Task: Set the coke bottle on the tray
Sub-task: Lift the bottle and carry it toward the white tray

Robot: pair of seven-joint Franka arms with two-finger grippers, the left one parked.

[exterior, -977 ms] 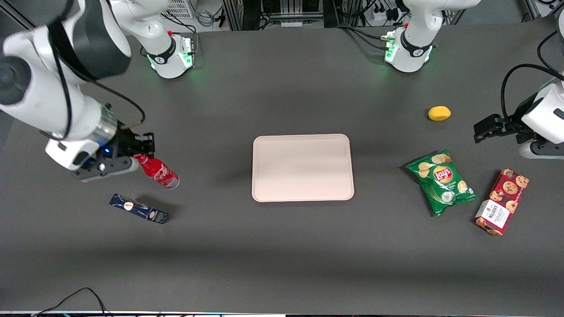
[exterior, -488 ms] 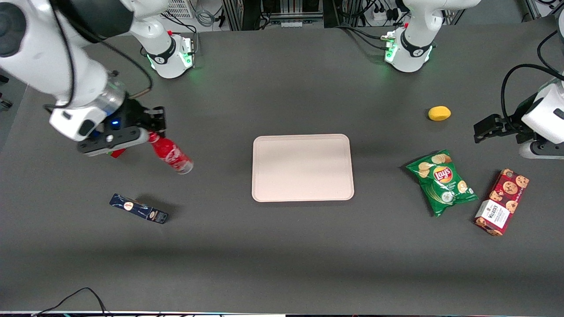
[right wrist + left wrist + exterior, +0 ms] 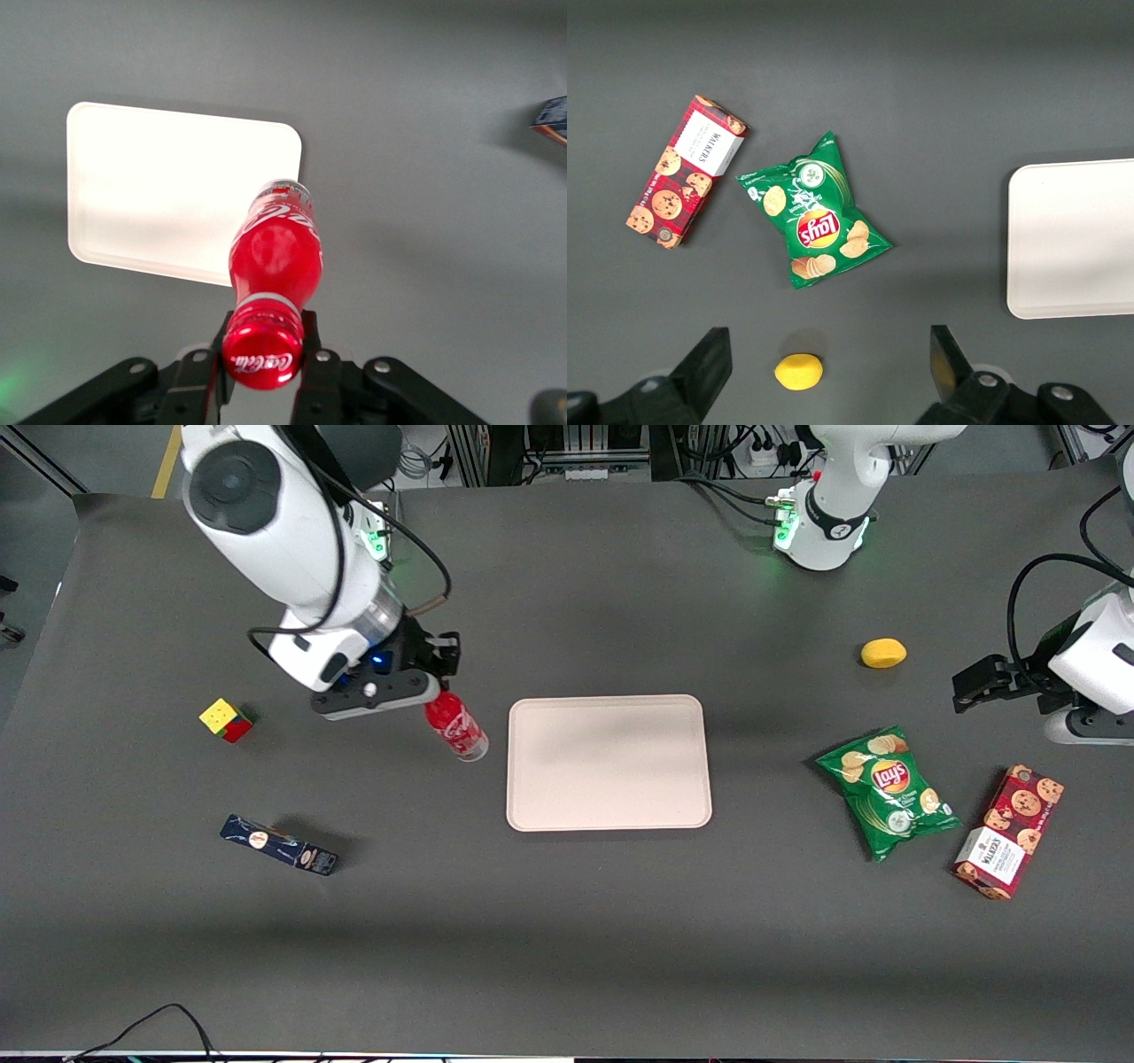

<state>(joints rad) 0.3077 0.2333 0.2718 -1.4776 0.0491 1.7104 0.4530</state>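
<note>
Front view: the working arm's tool (image 3: 440,680) carries the coke bottle (image 3: 456,726) above the dark counter (image 3: 567,939), clenched on the neck just under the cap so the body hangs free and tilted, base lowest. The bottle is just beside the short edge of the tray (image 3: 609,763) at the working arm's end, not yet over it. A colored cube (image 3: 225,719) and a dark blue box (image 3: 279,845) lie toward the working arm's end of the counter; a chip bag (image 3: 889,791), a cookie box (image 3: 1009,832) and a lemon (image 3: 883,653) lie toward the parked arm's end.

Left wrist view: the chip bag (image 3: 814,212), cookie box (image 3: 686,170) and lemon (image 3: 799,372) are well apart from the tray (image 3: 1072,239), which carries nothing where it shows here.

Right wrist view: the tool (image 3: 262,363) grips the bottle (image 3: 275,257) below its red cap, fingers (image 3: 312,365) pressed on either side; the bottle's base overlaps a corner of the tray (image 3: 168,186), judged the drop spot ahead.
</note>
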